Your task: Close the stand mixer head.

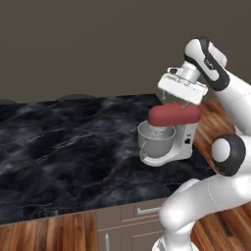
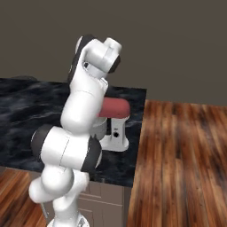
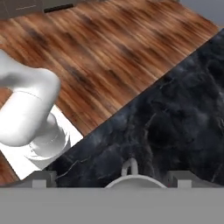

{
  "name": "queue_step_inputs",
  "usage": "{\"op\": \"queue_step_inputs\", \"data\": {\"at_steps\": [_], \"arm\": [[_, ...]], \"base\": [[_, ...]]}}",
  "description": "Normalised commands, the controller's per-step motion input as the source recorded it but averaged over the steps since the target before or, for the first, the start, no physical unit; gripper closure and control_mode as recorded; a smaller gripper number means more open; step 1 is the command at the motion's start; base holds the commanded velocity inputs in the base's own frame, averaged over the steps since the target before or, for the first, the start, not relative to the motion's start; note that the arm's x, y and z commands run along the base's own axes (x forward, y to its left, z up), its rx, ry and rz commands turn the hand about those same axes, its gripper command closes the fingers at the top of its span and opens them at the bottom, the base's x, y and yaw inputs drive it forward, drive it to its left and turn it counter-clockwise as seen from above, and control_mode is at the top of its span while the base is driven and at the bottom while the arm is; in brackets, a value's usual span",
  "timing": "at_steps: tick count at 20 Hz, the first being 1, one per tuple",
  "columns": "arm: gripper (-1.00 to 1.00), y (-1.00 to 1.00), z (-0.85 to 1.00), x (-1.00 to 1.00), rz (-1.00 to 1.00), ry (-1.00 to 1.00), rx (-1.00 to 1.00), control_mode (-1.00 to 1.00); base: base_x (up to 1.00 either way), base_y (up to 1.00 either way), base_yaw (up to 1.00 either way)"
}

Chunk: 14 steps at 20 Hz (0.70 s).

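The small light-grey stand mixer stands near the right end of the black marble counter. Its dark-red stand mixer head lies about level over the grey metal bowl. My gripper hangs just above the rear top of the head; whether it touches the head is unclear. In the hand view my gripper is open, its fingertips set wide apart with nothing between them, and the bowl's rim shows below. In the right base view my arm covers only the front of the head.
The counter's right edge drops to a wooden floor just beside the mixer. Cabinet drawers sit under the counter's front edge. A plain dark wall rises behind the counter.
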Motion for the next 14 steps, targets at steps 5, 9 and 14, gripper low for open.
{"op": "queue_step_inputs", "data": {"at_steps": [5, 9, 14], "arm": [[-1.0, 0.44, 0.21, -0.3, 0.0, -0.41, -0.08, -1.0], [-1.0, 0.11, -0.01, -0.19, 0.0, -0.19, -0.02, -1.0], [-1.0, 0.04, -0.01, -0.15, 0.0, -0.09, -0.05, -1.0]], "base": [[0.0, 0.0, 0.0], [0.0, 0.0, 0.0], [0.0, 0.0, 0.0]]}}
